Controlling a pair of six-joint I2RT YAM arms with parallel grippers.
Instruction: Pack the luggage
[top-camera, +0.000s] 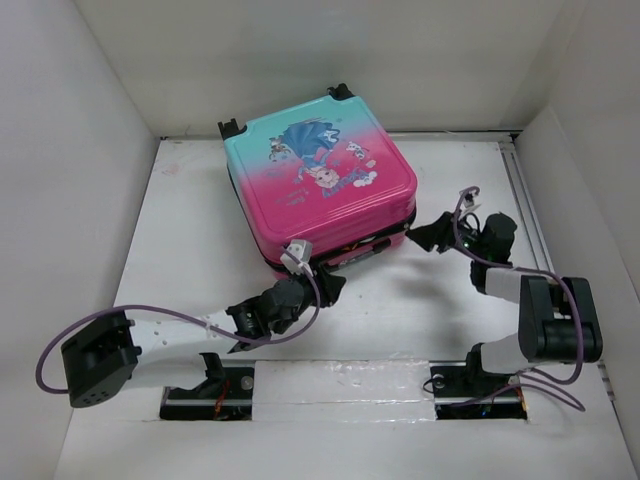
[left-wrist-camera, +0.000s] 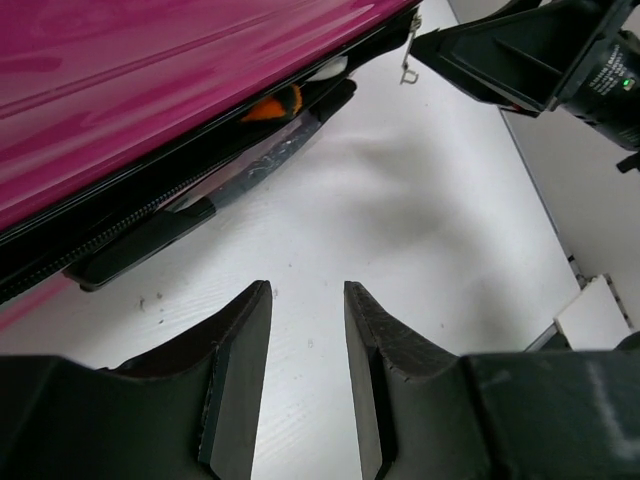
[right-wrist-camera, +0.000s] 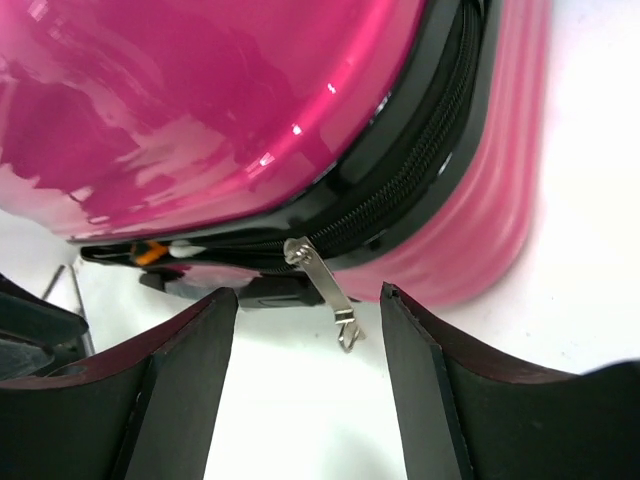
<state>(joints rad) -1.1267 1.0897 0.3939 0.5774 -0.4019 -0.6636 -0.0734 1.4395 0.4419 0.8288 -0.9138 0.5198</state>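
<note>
**Right tool** (right-wrist-camera: 307, 300): fingers set wide and holding nothing, one on each side of the metal pull (right-wrist-camera: 322, 290). The pull hangs from the zip (right-wrist-camera: 400, 200) at the near right corner of the luggage (top-camera: 320, 180) and touches neither finger.

**Left tool** (left-wrist-camera: 305, 295): fingers narrow with nothing between them, about level with the zip, just in front of the luggage's near edge.

**Luggage:** it lies flat on the table, printed lid up and wheels to the far side. The lid is down but not zipped. A gap stands open along the near edge, and an orange item (left-wrist-camera: 272, 105) shows in it.

**Step in hand, as judged:** closing the zip. To do it well, the right tool should close squarely on the pull close to the slider, not on its free tip. It should then draw along the line of the teeth, not outward. The left tool would best press the lid or steady the shell so the luggage does not slide. The contents showing in the gap should be clear of the teeth before the slider reaches them.
</note>
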